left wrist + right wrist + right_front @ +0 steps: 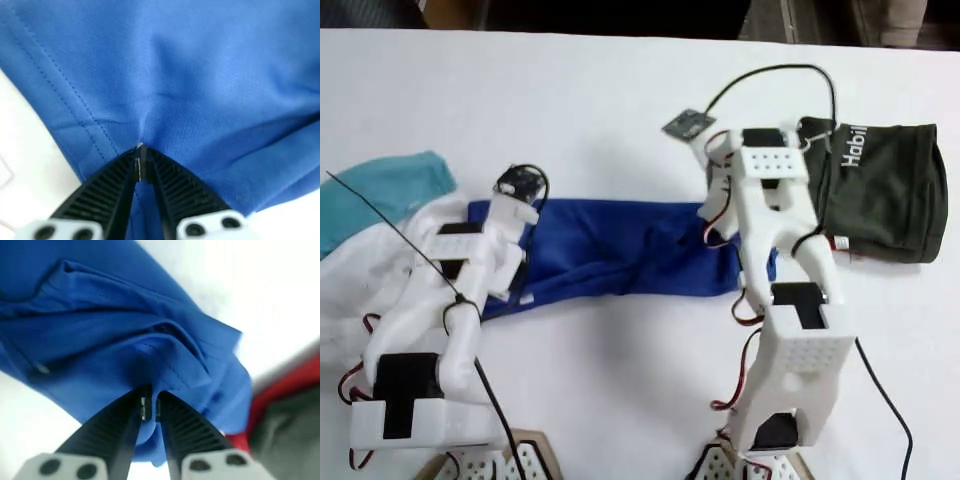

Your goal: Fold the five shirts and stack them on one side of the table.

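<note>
A blue shirt (620,245) lies stretched in a band across the middle of the white table (620,100), between the two arms. My left gripper (142,160) is shut on a pinch of its cloth (190,85) at the shirt's left end, and my right gripper (150,407) is shut on a bunched fold of the blue shirt (125,340) at its right end. In the high view the left gripper (520,262) and the right gripper (728,225) each sit over an end of the band. A folded dark green shirt (885,190) lies at the right.
A white shirt (370,270) and a teal shirt (380,190) lie crumpled at the left edge, under and behind the left arm. Red cloth (290,385) shows beside the dark green shirt (290,435) in the right wrist view. Bare table runs along the back.
</note>
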Robot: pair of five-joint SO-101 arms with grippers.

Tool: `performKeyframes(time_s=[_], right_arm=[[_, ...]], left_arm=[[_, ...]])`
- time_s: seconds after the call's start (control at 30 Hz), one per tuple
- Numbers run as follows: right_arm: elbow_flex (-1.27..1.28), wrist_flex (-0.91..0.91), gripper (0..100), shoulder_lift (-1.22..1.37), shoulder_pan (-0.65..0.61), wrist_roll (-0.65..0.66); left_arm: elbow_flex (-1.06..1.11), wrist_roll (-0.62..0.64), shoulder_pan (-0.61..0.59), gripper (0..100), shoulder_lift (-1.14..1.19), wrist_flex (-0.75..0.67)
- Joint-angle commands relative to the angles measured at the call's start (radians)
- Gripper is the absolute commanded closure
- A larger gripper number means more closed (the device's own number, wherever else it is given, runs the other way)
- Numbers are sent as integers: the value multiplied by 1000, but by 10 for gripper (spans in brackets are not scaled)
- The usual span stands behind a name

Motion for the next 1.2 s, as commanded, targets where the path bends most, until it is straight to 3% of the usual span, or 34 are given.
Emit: performKeyframes(time_s=[0.0, 0.23, 0.47, 0.53, 0.73, 1.0, 1.17], right_arm=[[-80, 44, 978, -127, 44, 5], [-89, 99, 978, -186, 42, 64], [-21, 62, 976, -116, -91, 63], [-21, 62, 936, -76, -114, 63], [-40, 65, 693, -16, -93, 66], [-109, 96, 687, -157, -36, 60], [-103, 50, 691, -110, 2, 2]], left_arm=[[-5, 3, 17, 976, -18, -20], [-5, 3, 17, 976, -18, -20], [-5, 3, 17, 976, -18, -20], [-5, 3, 17, 976, -18, -20], [-5, 3, 17, 976, -18, -20], [-5, 3, 17, 976, -18, -20], [-5, 3, 17, 976, -18, -20]])
